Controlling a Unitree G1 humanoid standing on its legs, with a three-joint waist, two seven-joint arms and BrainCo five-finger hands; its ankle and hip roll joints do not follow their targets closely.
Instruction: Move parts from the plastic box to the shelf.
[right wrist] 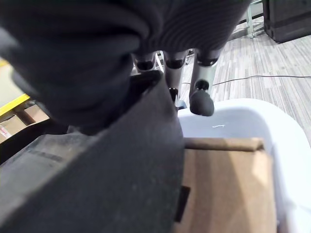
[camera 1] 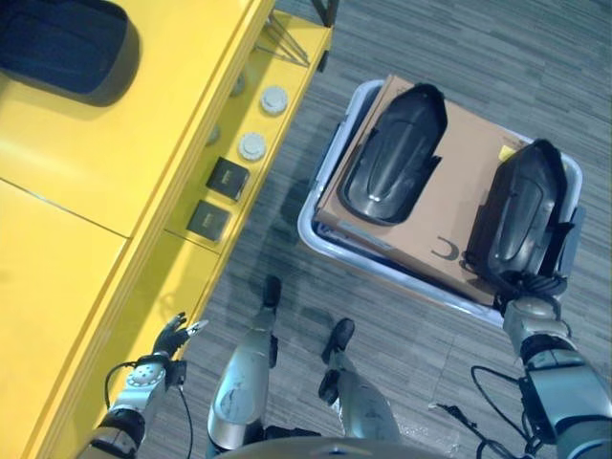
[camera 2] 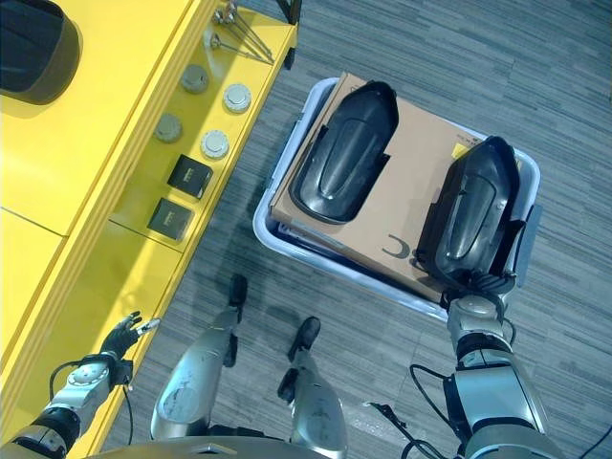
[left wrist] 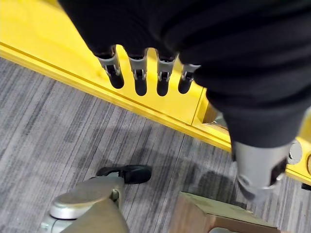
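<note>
White plastic box (camera 1: 325,182) sits on the floor beside the yellow shelf (camera 1: 86,220). A closed cardboard (camera 1: 459,186) box sits in it; two black shell-shaped parts rest on it, well apart. The left part (camera 1: 394,153) is untouched. The right part (camera 1: 521,212) has the right hand (right wrist: 201,94) at its near end. In the wrist view the fingers reach down past the part's edge toward the box rim; whether they grip or just rest against it cannot be told.

Left hand (camera 1: 172,337) hangs by the shelf's front edge, fingers straight and loose, holding nothing.

One more black part (camera 1: 62,43) already lies on the shelf top, at its far end. Small round and square pieces sit on the lower ledge.

Step in hand, as judged: the pickup of the right part, not yet lifted. The next move calls for a firm hold on the near end, a clean lift clear of the cardboard, then a swing leftward over to the shelf. The part looks long and smooth, so it may tip in a one-handed hold.
</note>
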